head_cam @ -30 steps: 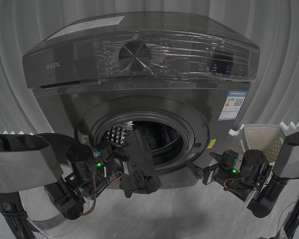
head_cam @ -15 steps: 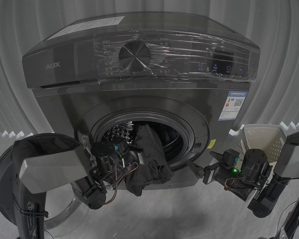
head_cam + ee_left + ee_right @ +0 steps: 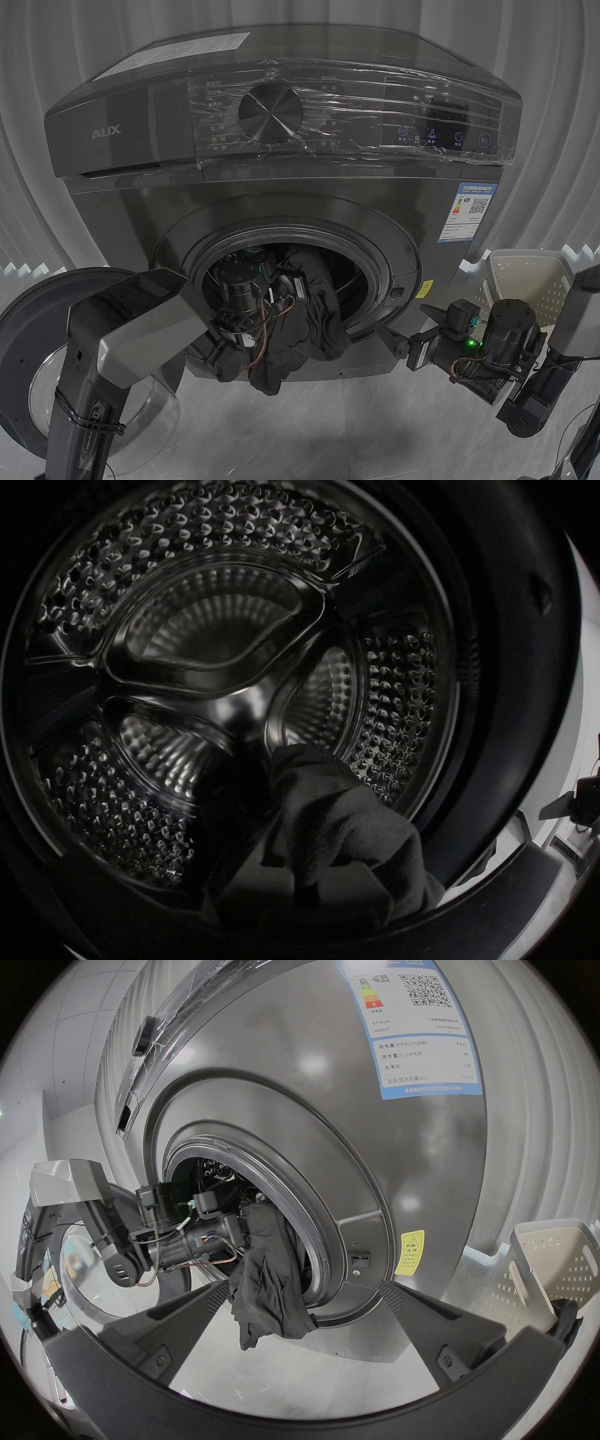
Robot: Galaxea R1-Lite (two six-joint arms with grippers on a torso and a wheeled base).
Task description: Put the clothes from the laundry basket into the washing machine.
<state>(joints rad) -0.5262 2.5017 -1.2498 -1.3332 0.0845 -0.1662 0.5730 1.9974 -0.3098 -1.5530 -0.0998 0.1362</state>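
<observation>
Dark garment (image 3: pixel 303 340): in the head view it is draped over the lower rim of the washing machine (image 3: pixel 350 206) opening, 1 end inside and 1 hung outside. It is grasped by the left gripper (image 3: pixel 300 284) at that opening. The right gripper (image 3: pixel 403 320) is held with jaws spread, right of the opening, and the laundry basket (image 3: pixel 531 281) farther right. In the left wrist view the garment is bunched just inside the opening, before the drum (image 3: pixel 206 617). In the right wrist view it is hung out of the opening.

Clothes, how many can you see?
1 surely: a dark garment hangs over the washing machine's door rim, partly inside. A dark bit in the laundry basket may be another.
</observation>
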